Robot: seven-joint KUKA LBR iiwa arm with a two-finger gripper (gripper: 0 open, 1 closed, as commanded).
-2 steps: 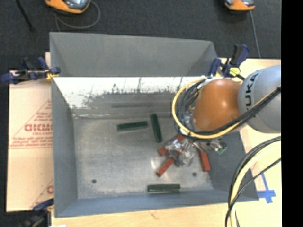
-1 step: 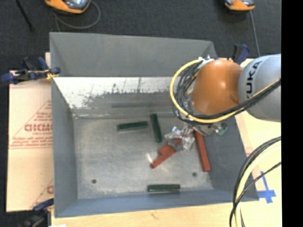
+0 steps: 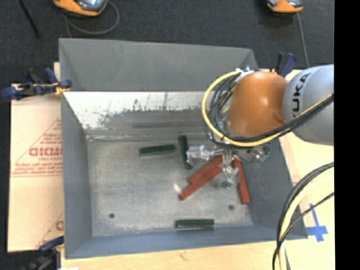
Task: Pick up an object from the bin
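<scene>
The red bar (image 3: pixel 198 180) lies slantwise on the right half of the bin (image 3: pixel 76 167) floor. Its lower end points to the near left and its upper end runs under the gripper (image 3: pixel 216 161). A second red bar (image 3: pixel 243 189) lies just to its right, pointing toward the near wall, with its top end also under the gripper; whether the two bars touch cannot be told. A short green bar (image 3: pixel 183 146) lies close on the gripper's left, near the red bar's upper end. A long green bar (image 3: pixel 157 149) lies flat further left, and a third green bar (image 3: pixel 194 224) lies by the near wall, well apart. The gripper is low over the red bar's upper end. Whether the claw is apart or together cannot be told, nor whether it touches the bar.
</scene>
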